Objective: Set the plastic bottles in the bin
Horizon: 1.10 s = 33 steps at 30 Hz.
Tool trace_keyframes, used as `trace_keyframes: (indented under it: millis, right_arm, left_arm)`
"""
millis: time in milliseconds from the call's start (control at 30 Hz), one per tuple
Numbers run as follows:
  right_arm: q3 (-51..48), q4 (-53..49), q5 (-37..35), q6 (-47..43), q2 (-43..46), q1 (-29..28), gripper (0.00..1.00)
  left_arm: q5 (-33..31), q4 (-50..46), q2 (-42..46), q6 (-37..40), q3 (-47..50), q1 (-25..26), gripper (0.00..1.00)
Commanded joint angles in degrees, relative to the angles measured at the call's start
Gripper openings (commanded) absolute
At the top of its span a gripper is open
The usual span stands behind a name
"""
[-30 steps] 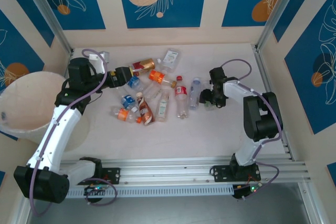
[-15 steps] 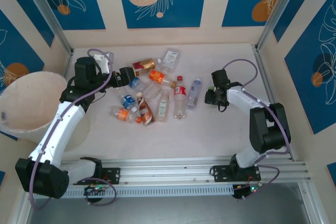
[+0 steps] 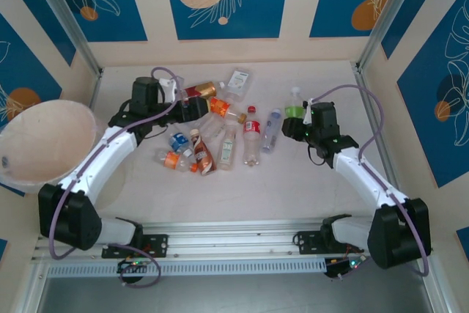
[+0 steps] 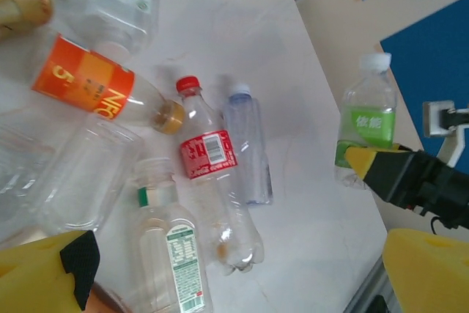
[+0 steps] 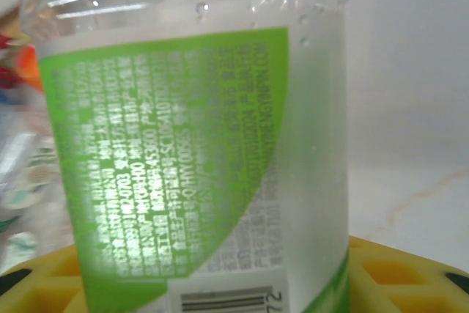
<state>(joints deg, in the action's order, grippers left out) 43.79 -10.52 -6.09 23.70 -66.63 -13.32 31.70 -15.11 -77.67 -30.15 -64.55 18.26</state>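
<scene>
The tabletop (image 3: 293, 181) right of the bin (image 3: 44, 141) carries the scattered plastic bottles (image 3: 251, 133). The bin shows none inside, so the task looks barely begun. Farthest from the bin, the right tool (image 3: 297, 125) grips an upright green-labelled bottle (image 3: 294, 108). Nearer the bin, the left tool (image 3: 196, 108) hangs wide open.

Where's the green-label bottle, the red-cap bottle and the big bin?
green-label bottle (image 4: 366, 128): left wrist view, on its green label.
red-cap bottle (image 4: 207, 156): left wrist view, on its red label.
bin (image 3: 37, 144): top external view, on its inner wall.
</scene>
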Motion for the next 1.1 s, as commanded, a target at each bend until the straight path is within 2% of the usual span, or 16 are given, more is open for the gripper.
trace_keyframes:
  millis: [0,200,300,367,467,533,633,867,1067]
  right_arm:
    - [-2.1,8.86,12.8,2.5,1.93,-0.84,0.34]
    - [-1.27,12.96,21.4,1.38,0.85,-4.36,0.34]
    - [0.46,15.2,25.14,1.21,-1.4,-7.26,0.34]
    - [2.63,14.84,24.58,1.45,-3.64,-9.24,0.35]
    - [6.29,14.42,26.47,1.57,-7.66,-11.7,0.35]
    - [7.86,15.04,27.72,1.26,-9.64,-13.47,0.35]
    - [10.58,14.11,28.54,-0.23,-11.86,-15.99,0.36]
    - [12.07,12.81,27.57,-0.58,-13.22,-17.84,0.36]
    - [12.46,12.81,31.43,-2.63,-13.58,-18.57,0.37]
  left_arm:
    - [4.26,7.52,-0.39,-2.23,-1.47,2.96,1.0]
    - [6.6,17.13,-2.23,-4.95,0.06,6.27,1.0]
    - [9.68,18.31,-4.41,-5.44,-1.54,8.01,1.0]
    - [10.52,18.73,-5.61,-6.27,-2.9,8.75,1.0]
    - [8.09,18.17,-7.32,-6.29,-5.37,9.53,1.0]
    - [3.77,14.16,-8.89,-4.84,-8.19,10.28,0.97]
    - [-2.54,11.49,-11.26,-5.1,-10.96,11.0,0.88]
    - [-8.19,13.43,-11.85,-6.19,-11.14,11.01,0.59]
    - [-8.83,14.02,-12.21,-5.69,-11.0,11.01,0.45]
